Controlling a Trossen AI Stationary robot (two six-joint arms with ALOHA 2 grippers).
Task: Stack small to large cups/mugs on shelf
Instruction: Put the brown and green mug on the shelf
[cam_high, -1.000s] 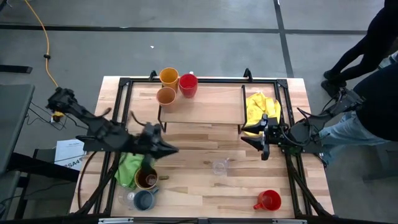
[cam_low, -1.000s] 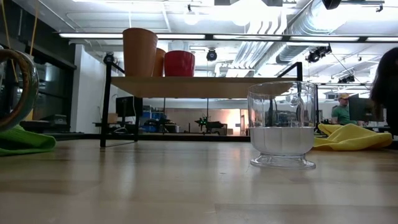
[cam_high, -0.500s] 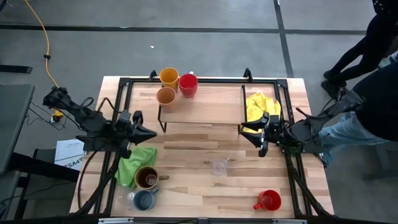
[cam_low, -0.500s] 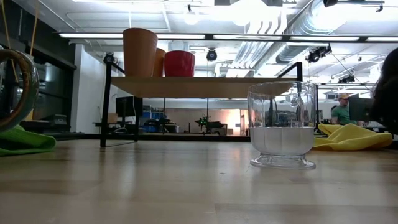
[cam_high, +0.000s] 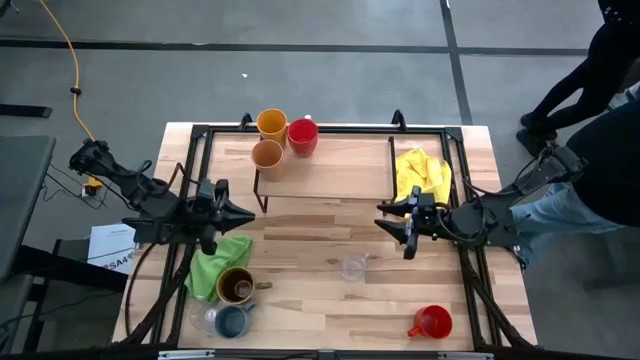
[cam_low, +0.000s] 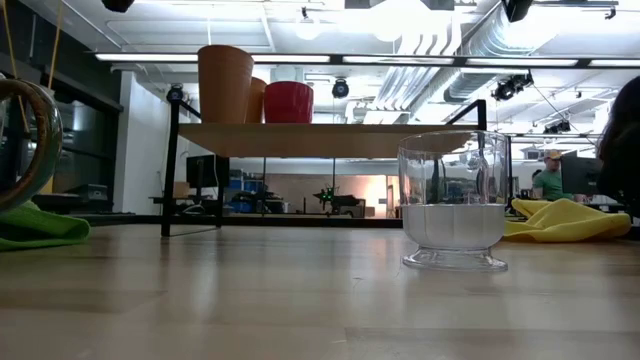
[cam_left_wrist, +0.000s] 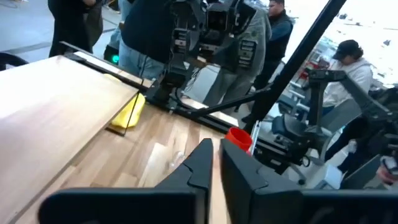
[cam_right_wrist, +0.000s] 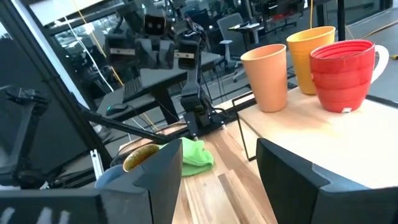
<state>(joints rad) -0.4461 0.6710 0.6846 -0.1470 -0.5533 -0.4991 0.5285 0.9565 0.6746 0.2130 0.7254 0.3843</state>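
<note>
1. Three cups (cam_high: 272, 123) stand at the shelf's (cam_high: 340, 170) far-left corner.
2. Left tool (cam_high: 243, 214), fingers together, has pulled back left of the shelf, empty.
3. Right tool (cam_high: 393, 225), fingers apart, has advanced toward the glass (cam_high: 352, 267) mid-tabletop; a mug by the green cloth is probably the next pick.

Four cameras on one worktop (cam_high: 320, 240).
Overhead looks straight down; low view sits level, seemingly nearest the clear glass (cam_low: 454, 202); both show the shelf (cam_high: 322, 168).
</note>
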